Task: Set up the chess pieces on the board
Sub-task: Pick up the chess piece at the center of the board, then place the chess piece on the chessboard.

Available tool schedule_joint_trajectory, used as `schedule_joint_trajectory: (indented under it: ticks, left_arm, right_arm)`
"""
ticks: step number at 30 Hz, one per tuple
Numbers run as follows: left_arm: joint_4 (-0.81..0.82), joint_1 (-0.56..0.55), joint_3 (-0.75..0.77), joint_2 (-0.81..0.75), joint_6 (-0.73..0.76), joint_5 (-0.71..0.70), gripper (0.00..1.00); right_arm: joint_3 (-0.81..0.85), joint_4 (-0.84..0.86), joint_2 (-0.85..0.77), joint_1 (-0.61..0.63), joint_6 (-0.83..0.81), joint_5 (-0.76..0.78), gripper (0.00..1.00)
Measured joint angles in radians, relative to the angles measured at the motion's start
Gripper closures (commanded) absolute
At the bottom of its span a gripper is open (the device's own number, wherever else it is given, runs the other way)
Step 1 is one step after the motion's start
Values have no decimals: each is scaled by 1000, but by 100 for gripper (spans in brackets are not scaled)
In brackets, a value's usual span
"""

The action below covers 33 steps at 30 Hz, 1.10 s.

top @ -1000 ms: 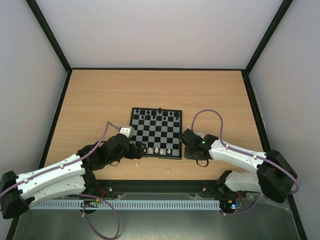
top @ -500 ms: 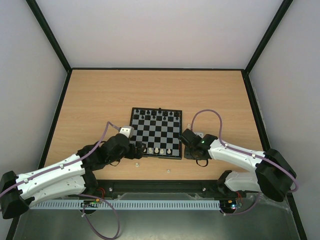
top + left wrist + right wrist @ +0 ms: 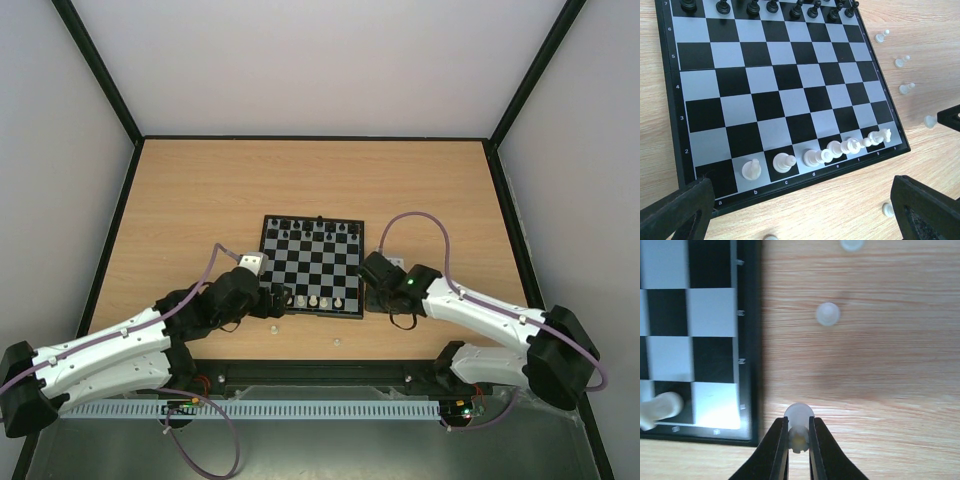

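Note:
The board (image 3: 312, 266) lies mid-table, with black chess pieces (image 3: 754, 7) along its far rows and several whitish pieces (image 3: 845, 147) in a row on its near edge. My right gripper (image 3: 799, 437) is shut on a translucent white piece (image 3: 799, 420), just off the board's right edge (image 3: 752, 340) above the wood. In the top view that gripper (image 3: 372, 282) sits beside the board's right side. My left gripper (image 3: 800, 210) stands wide open at the board's near left corner (image 3: 272, 300), holding nothing.
Loose whitish pieces lie on the wood right of the board (image 3: 904, 89) (image 3: 828, 314) (image 3: 851, 244), and two more near the front edge (image 3: 887, 209) (image 3: 337, 342). The table has a raised black rim (image 3: 120, 210).
The right gripper's jaws have closed on the translucent piece, and the arm has shifted slightly toward the board. The left arm has stayed still.

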Motion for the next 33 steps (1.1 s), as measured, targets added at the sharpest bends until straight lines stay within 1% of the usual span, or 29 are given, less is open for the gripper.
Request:
schedule_joint_trajectory:
  ticks: [5,12,18,33]
  left_arm:
    - [0,0,0,10,0,-1,1]
    - [-1,0,0,12,-7,-8,1]
    - [-5,0,0,12,-12,-14,1]
    - [-13,0,0,12,-23,-19,1]
  right_arm:
    - [64,-14,14,61,1,1,91]
    - [151,-18,140,135,-3,0,91]
    - [185,-14,217,153,-14,-8,89]
    - [211,5,289,154,-42,-15,88]
